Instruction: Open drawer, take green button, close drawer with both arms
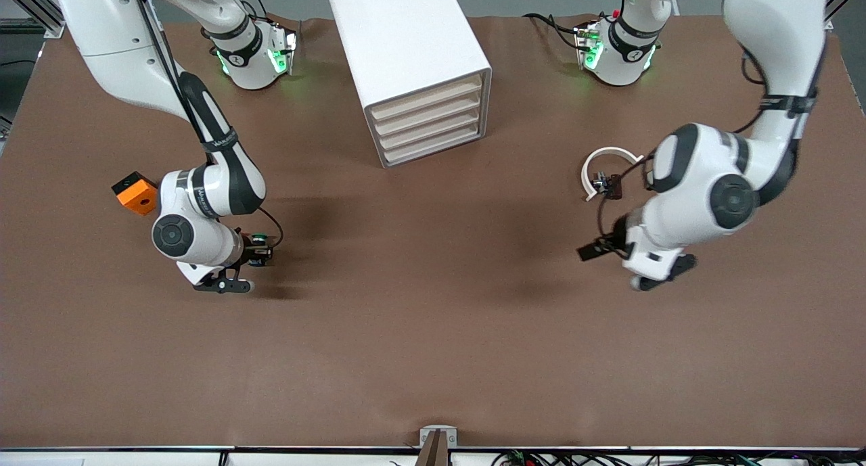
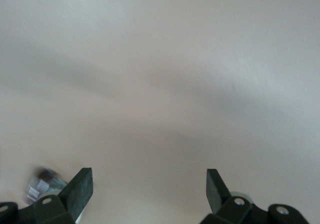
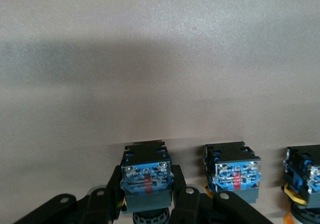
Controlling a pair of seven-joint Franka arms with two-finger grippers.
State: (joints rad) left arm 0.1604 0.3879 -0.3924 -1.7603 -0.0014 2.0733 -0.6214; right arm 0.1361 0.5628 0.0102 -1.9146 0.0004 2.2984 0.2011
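Observation:
The white cabinet (image 1: 406,40) stands on the table between the two arm bases, with all four cream drawer fronts (image 1: 429,124) shut. My right gripper (image 1: 260,253) is low over the table toward the right arm's end. It is shut on a button (image 3: 146,171) with a dark body and blue terminal block, its fingers (image 3: 178,184) on both sides. A bit of green cap (image 1: 257,239) shows in the front view. My left gripper (image 1: 599,248) hangs open and empty over bare table toward the left arm's end, its fingertips (image 2: 84,180) wide apart.
Two more buttons (image 3: 232,171) (image 3: 304,179) stand on the table beside the held one, their caps mostly hidden. An orange block (image 1: 137,192) sits by the right arm's wrist. A white ring (image 1: 609,160) lies by the left arm.

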